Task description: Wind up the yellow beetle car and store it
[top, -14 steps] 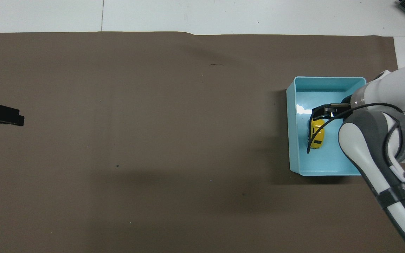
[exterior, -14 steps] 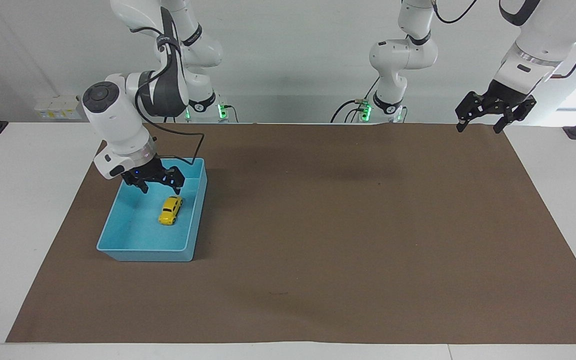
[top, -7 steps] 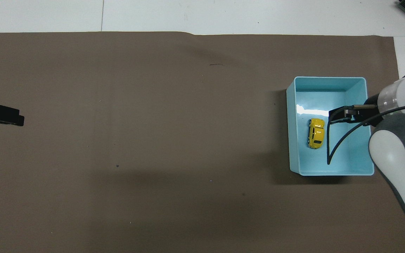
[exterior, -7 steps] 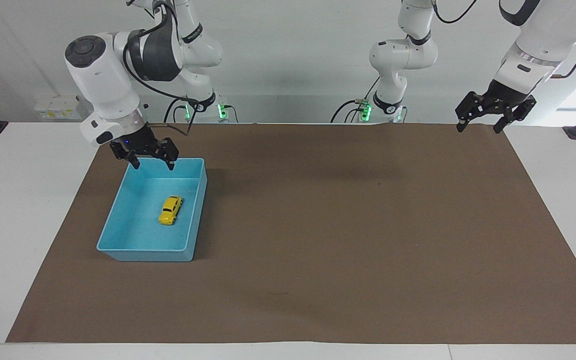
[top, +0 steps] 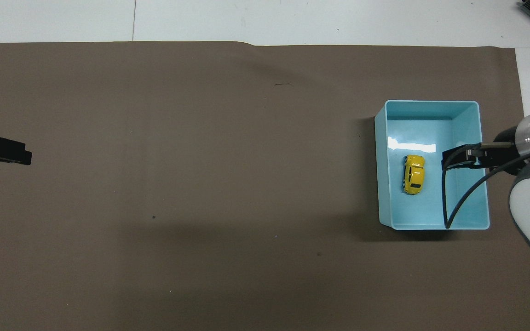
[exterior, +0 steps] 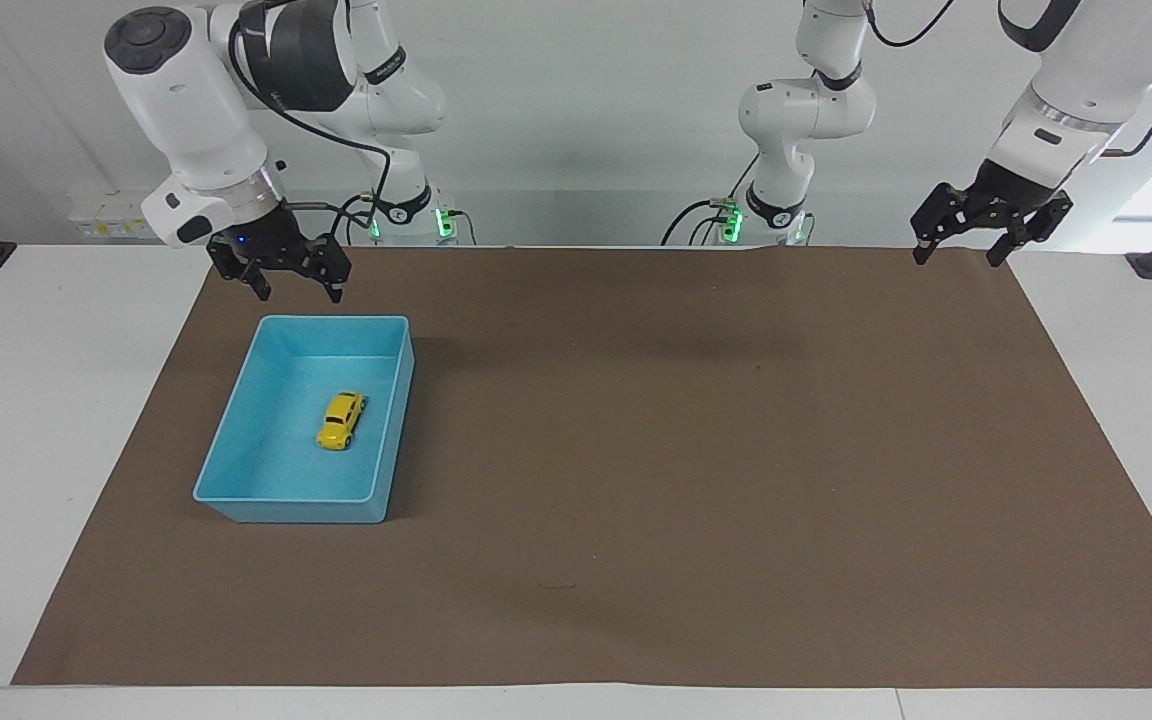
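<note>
Yellow beetle car point(exterior: 341, 420): on its wheels in the blue bin point(exterior: 236, 462), below and clear of the right gripper point(exterior: 296, 291), whose fingers point(exterior: 263, 290) stand apart, empty. Left gripper point(exterior: 958, 255): waiting over the brown mat's point(exterior: 696, 470) edge at the worktop's point(exterior: 26, 420) left-arm end, fingers spread, empty.

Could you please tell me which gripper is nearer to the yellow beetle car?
Right. The right gripper hangs by the blue bin holding the yellow beetle car; the left gripper waits at the table's other end.

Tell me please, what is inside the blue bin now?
Only the yellow beetle car lies inside the blue bin, on its floor. In the overhead view the right gripper and its cable cover part of the floor.
</note>
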You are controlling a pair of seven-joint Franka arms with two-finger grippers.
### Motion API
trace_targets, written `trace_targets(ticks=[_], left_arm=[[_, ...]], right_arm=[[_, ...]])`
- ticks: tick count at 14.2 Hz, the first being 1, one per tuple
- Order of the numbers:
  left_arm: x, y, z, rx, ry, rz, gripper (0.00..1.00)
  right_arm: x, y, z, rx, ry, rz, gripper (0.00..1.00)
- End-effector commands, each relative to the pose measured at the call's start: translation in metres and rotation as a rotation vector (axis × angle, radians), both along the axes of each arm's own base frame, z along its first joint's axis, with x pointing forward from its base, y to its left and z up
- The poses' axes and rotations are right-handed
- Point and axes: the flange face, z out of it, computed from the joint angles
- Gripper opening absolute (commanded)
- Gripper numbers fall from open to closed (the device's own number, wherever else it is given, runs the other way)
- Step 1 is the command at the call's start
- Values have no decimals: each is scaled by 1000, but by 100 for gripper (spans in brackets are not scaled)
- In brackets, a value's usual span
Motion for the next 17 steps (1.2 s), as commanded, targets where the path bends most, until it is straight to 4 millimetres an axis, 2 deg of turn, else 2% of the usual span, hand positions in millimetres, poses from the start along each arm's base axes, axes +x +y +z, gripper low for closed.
trace_targets(ticks=[1,2,4,17], left_arm=[[-6,2,3,11,-2,2,100],[-6,2,3,11,-2,2,100],[-5,2,3,11,-1,2,100],[-5,2,3,11,-1,2,100]], right_arm=[[2,-1,26,9,14,-17,100],[-1,-3,34,9,26,-20,100],[1,-3,36,10,50,-19,100],[6,-1,35,8,19,-12,100]])
